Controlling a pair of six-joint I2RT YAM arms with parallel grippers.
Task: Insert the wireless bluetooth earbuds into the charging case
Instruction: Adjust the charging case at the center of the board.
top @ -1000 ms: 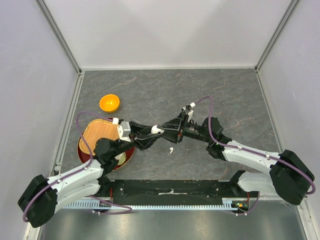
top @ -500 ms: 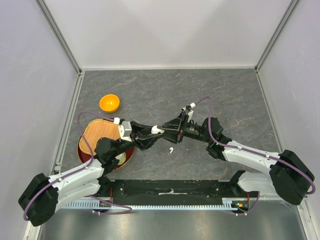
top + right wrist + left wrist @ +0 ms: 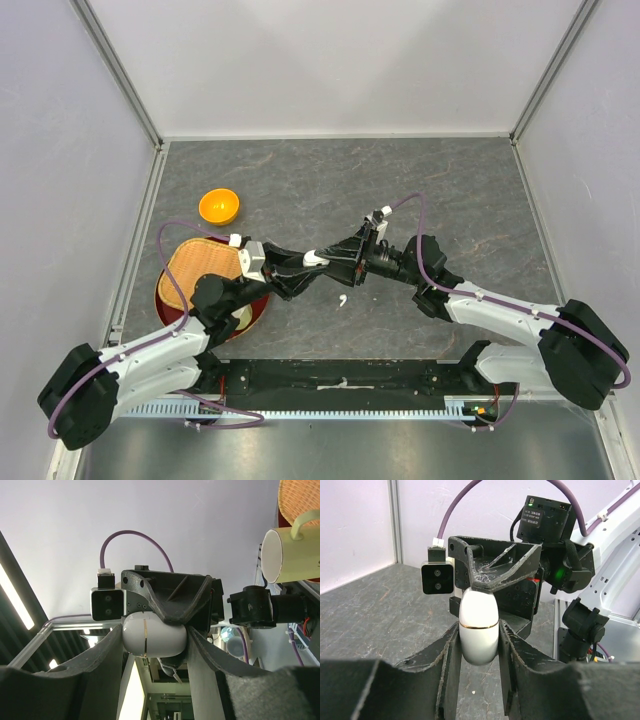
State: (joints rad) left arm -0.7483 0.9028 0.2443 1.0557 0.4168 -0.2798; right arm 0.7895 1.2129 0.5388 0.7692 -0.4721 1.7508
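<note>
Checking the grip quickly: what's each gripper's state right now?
Left gripper: closed on the case.
Right gripper: closed on the same case.

- The charging case (image 3: 315, 260) is clamped between the fingers of the left gripper (image 3: 479, 645) and of the right gripper (image 3: 152, 639), set tip to tip above the table (image 3: 450, 190).
- One earbud (image 3: 342, 299) is laid on the table just before the grippers.
- A woven tray (image 3: 200, 265) and a mug (image 3: 295, 555) are set on a plate (image 3: 163, 300), left of the left gripper.
- A bowl (image 3: 219, 206) is placed behind that plate.

The far and right table (image 3: 450, 190) lies open. The left gripper (image 3: 479, 640) and right gripper (image 3: 155, 640) meet mid-table. An orange bowl (image 3: 219, 206) and a basket (image 3: 197, 265) crowd the left.
</note>
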